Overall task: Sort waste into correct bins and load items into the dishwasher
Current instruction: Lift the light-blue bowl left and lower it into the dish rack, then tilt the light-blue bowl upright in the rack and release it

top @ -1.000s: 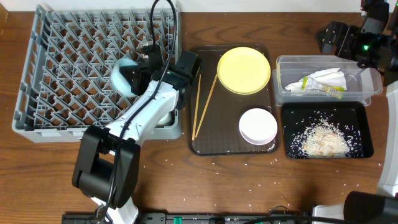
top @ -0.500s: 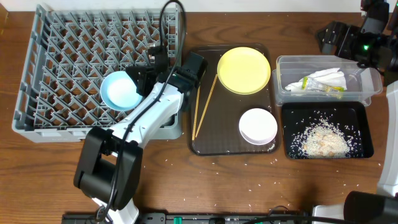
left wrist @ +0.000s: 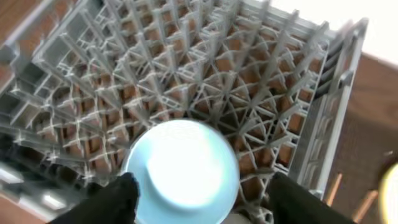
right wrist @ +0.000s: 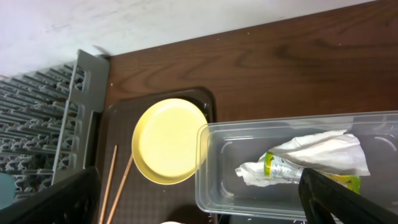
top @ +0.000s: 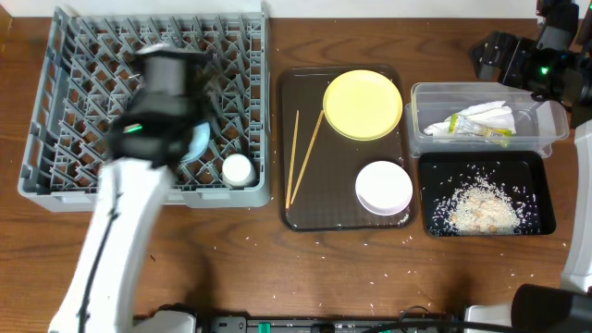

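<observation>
L pincer (left wrist: 202,183) spread wide, light blue bowl (left wrist: 183,168) straight below in dish rack (left wrist: 236,74) (not gripped); chopsticks (top: 303,153) lie rightward, pointing away; R pincer (right wrist: 199,174) spread too.

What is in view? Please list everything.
dish rack: one, grey, left
light blue bowl: one, in rack
cup: one, white, rack's front
serving tray: one, dark brown, centre
chopsticks: two, wooden, on serving tray
plate: one, yellow, serving tray's rear
white bowl: one, serving tray's front
tub: one, clear, right rear
napkin: one, white, in tub
wrapper: one, green-and-yellow, in tub
black tray: one, right front
rice: many grains, white, in black tray
left claw: one, black, open above rack
right claw: one, black, open, right rear
</observation>
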`<state>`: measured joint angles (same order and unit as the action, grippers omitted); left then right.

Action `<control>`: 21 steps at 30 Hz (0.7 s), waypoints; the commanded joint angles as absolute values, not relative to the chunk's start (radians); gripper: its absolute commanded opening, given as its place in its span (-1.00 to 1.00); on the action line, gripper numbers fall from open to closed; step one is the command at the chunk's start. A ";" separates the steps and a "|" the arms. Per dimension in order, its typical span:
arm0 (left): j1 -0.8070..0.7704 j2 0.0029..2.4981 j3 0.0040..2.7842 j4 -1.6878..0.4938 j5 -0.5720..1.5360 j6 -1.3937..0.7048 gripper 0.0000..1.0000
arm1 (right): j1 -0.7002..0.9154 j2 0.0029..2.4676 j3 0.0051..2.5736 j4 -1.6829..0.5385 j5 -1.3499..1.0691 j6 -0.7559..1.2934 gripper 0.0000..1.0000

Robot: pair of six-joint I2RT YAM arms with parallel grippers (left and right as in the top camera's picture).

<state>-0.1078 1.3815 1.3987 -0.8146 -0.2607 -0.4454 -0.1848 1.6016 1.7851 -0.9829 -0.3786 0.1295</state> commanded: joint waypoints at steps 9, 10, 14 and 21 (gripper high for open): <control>0.060 1.546 1.384 -1.012 -0.025 -0.718 0.49 | -0.191 1.595 1.785 -0.985 -0.390 0.141 0.99; 0.061 1.560 1.377 -1.018 -0.025 -0.735 0.49 | -0.191 1.595 1.785 -0.985 -0.390 0.141 0.98; 0.061 1.591 1.346 -1.023 -0.027 -0.794 0.49 | -0.191 1.595 1.785 -0.985 -0.390 0.141 0.99; 0.061 1.596 1.340 -0.998 -0.051 -0.807 0.49 | -0.191 1.595 1.785 -0.985 -0.390 0.141 0.99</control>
